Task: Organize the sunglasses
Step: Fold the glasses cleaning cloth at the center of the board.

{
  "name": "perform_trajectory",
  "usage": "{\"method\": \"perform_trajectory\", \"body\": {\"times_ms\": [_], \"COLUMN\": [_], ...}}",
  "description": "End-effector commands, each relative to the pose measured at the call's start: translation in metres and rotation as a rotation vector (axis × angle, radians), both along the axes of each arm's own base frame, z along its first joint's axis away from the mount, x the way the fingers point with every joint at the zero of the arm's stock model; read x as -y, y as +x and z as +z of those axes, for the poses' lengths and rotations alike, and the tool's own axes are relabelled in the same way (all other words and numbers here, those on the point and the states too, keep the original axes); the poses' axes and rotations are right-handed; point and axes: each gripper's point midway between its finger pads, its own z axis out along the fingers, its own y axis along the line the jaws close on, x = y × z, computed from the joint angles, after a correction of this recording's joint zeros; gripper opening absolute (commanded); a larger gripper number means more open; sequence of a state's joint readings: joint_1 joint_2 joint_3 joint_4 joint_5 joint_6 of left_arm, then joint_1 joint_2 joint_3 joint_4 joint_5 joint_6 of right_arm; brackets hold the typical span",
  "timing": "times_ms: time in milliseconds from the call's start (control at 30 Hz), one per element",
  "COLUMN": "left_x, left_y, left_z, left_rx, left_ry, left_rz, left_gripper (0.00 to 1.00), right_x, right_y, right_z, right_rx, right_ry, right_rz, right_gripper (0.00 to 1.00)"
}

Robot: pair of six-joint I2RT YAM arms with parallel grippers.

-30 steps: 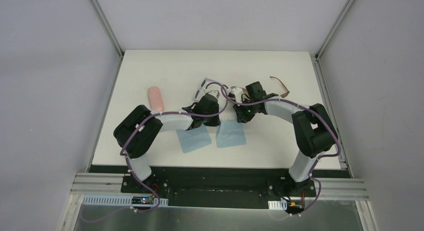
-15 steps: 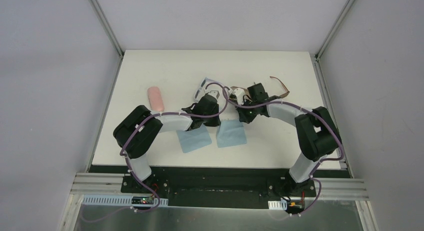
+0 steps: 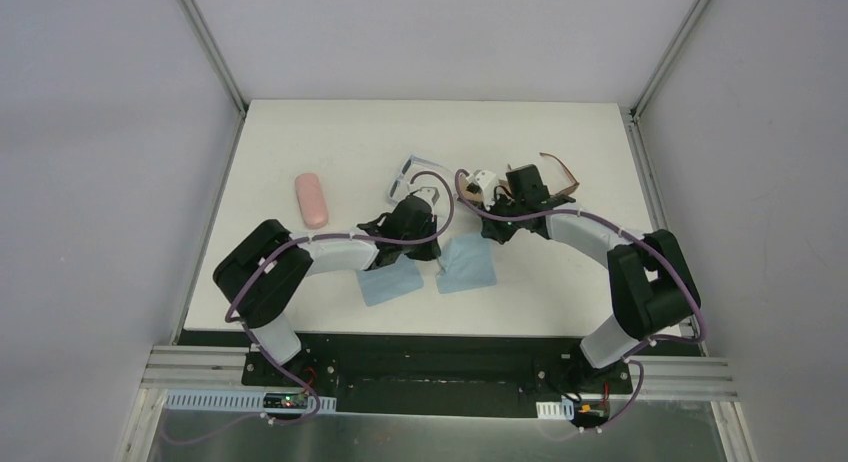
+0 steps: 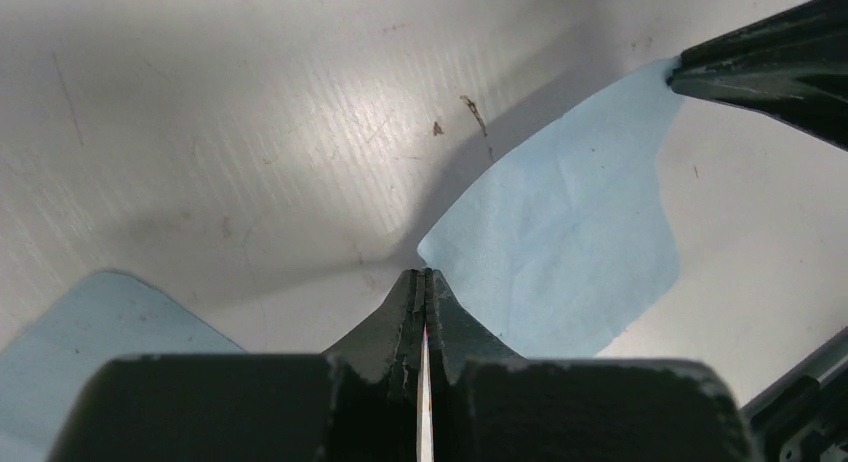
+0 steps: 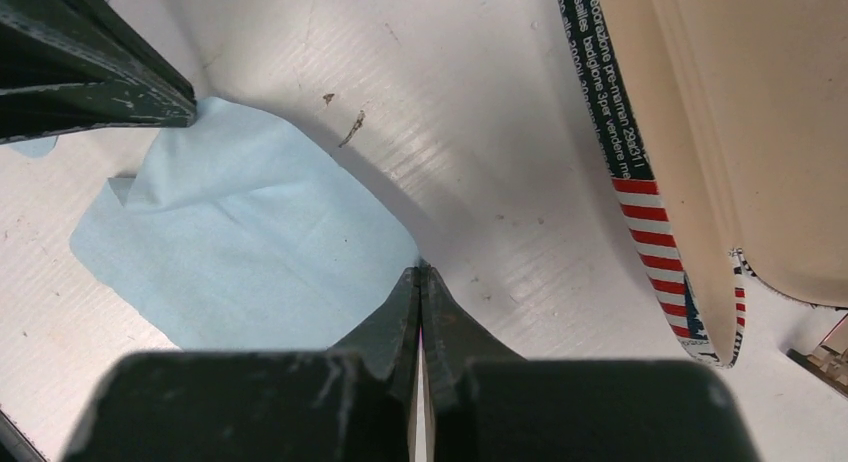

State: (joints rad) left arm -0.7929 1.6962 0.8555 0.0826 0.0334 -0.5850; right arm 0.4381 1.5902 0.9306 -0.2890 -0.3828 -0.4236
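A white desk [image 3: 330, 142] is carrying two pairs of sunglasses, two cases and two cloths, with two black-and-white robot arms reaching in from its near edge. The pale whitish-lilac sunglasses [image 3: 405, 177] are lying in the far half of the desk, just left of the middle, with no gripper touching them. The thin brown sunglasses [image 3: 560, 172] are lying in the far half too, toward the right edge, just beyond the right arm's wrist. A plain pink case [image 3: 312, 199] is sitting toward the left edge. A lettered case [image 5: 700, 102] is lying near the middle, between the two pairs. Its cream surface is showing, edged by a black band of small white print and a run of red and white stripes. The print is too small and too cropped to read with certainty. Two light blue cloths are lying side by side near the middle of the near edge. The left gripper [image 4: 425, 274] is pressing its fingers fully together, its tips meeting the far left corner of the right cloth [image 4: 570, 252]. The left cloth [image 4: 80, 332] is lying just beside it. The right gripper [image 5: 420, 270] is likewise fully closed, its tips meeting the far right corner of that same cloth. Whether either gripper is actually pinching the fabric cannot be told.
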Motion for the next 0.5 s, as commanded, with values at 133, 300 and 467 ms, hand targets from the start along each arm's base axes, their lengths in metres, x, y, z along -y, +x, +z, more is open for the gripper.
{"method": "perform_trajectory", "body": {"times_ms": [133,300,467], "left_x": [0.003,0.001,0.0], "left_y": [0.003,0.005,0.006], "left_z": [0.034,0.043,0.05], "left_rx": [0.107,0.144,0.175], "left_ry": [-0.05,-0.053,-0.054], "left_rz": [-0.013,-0.017,-0.022], "left_gripper": [0.0,0.0,0.0], "right_x": [-0.003,-0.004,-0.004], "right_y": [0.001,-0.001,-0.006], "right_z": [0.013,0.021,0.026], "right_rx": [0.04,0.051,0.062], "right_ry": [0.039,0.059,0.07], "right_rz": [0.029,0.043,0.066], "right_gripper": [0.0,0.0,0.0]}}
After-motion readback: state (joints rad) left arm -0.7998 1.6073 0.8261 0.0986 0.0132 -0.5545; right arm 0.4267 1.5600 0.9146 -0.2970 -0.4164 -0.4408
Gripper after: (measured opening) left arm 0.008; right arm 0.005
